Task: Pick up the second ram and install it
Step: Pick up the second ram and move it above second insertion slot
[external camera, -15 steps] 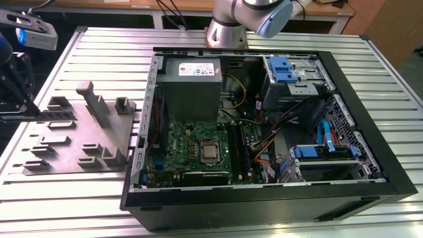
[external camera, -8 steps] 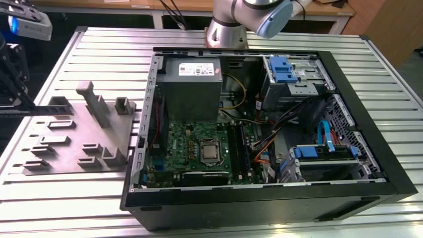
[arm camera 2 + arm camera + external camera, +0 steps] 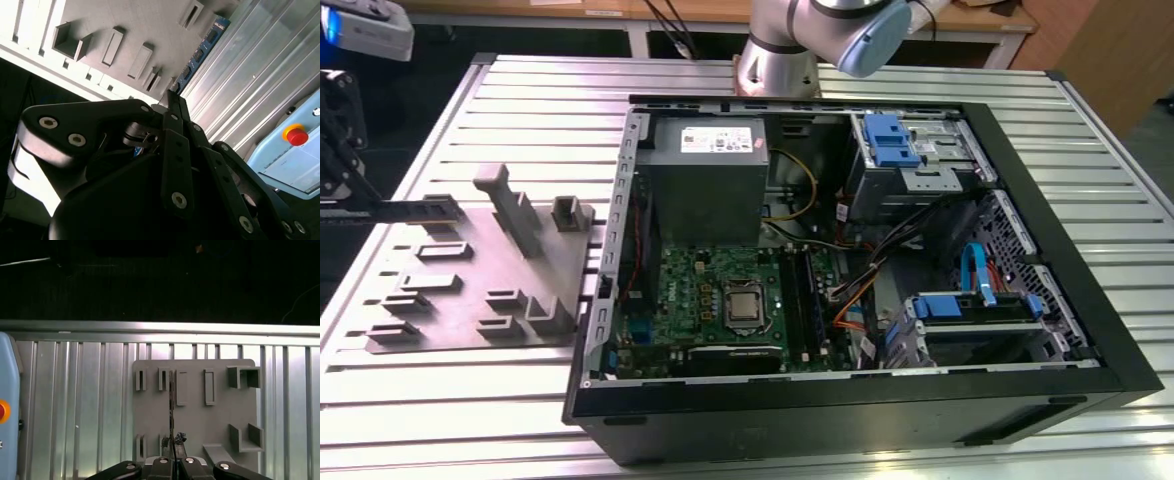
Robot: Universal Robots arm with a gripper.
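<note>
The gripper is closed on the memory stick — held edge-on over the grey fixture plate, well apart from the motherboard — so, in my judgement, a firm pinch and a straight, untilted lift suit best.

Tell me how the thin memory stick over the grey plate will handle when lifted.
Probably stiff: the memory stick runs straight from the gripper across the grey plate, no sag. Likely light, being so thin edge-on. Gripped near one end, it may pivot in the jaws if bumped, and its exposed chips look fragile.
</note>
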